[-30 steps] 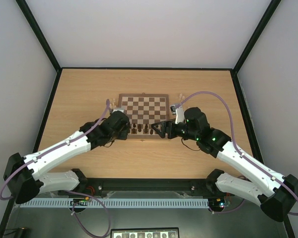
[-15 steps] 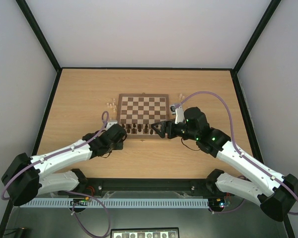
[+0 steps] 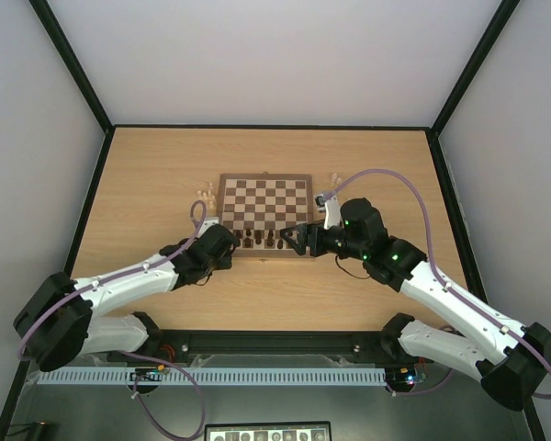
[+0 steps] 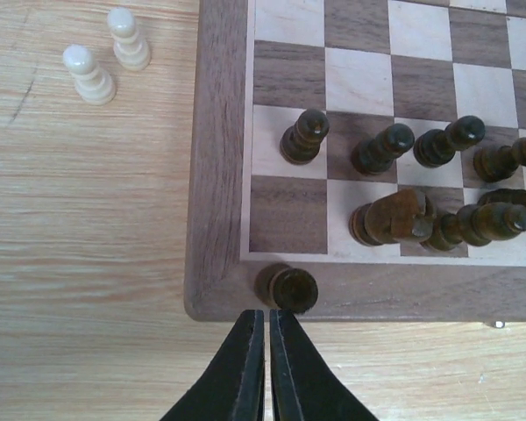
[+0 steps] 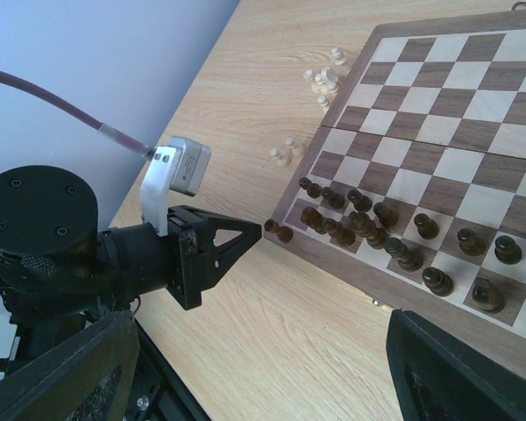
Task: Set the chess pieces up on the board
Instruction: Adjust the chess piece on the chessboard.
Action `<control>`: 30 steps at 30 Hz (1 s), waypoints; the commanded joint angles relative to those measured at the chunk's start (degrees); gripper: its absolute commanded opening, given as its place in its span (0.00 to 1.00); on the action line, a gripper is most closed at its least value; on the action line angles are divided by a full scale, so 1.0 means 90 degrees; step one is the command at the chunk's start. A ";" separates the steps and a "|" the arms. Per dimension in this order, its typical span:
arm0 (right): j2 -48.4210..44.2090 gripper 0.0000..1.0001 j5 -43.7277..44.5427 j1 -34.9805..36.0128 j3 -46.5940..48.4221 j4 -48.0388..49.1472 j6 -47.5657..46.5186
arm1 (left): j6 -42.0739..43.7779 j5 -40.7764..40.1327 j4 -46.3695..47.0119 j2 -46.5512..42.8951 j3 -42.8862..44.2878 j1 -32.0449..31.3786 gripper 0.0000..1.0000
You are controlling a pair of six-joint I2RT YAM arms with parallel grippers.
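The board lies mid-table, with dark chess pieces crowded on its two near rows. In the left wrist view, one dark piece rests on the board's brown border at the near-left corner; whether it stands or lies I cannot tell. My left gripper is shut and empty, its tips just short of that piece. The same piece and the left gripper also show in the right wrist view. My right gripper hangs open and empty over the near edge.
Two cream pawns stand on the tabletop left of the board, and further back lies a cluster of cream pieces. More cream pieces sit by the board's right edge. A dark knight stands among the pawns.
My left gripper has come down just off the board's near-left corner. The right arm has not moved.
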 commanded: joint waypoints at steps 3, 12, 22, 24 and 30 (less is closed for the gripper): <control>0.0030 0.79 0.0021 -0.0043 -0.0120 0.0013 -0.0082 | 0.0148 0.0006 0.0490 0.0298 -0.0056 0.0077 0.04; 0.0036 0.79 0.0016 -0.0080 -0.0153 0.0027 -0.0093 | 0.0219 0.0075 0.0770 0.0576 -0.0055 0.0161 0.03; 0.0040 0.79 -0.0011 -0.0116 -0.0193 0.0048 -0.0102 | 0.0290 0.0133 0.0984 0.0736 -0.0057 0.0232 0.03; 0.0040 0.79 -0.0003 -0.0120 -0.0199 0.0046 -0.0102 | 0.0304 0.0125 0.1008 0.0738 -0.0071 0.0234 0.03; 0.0031 0.79 -0.0011 -0.0149 -0.0221 0.0037 -0.0111 | 0.0216 0.0183 0.0835 0.0600 -0.0061 0.0229 0.03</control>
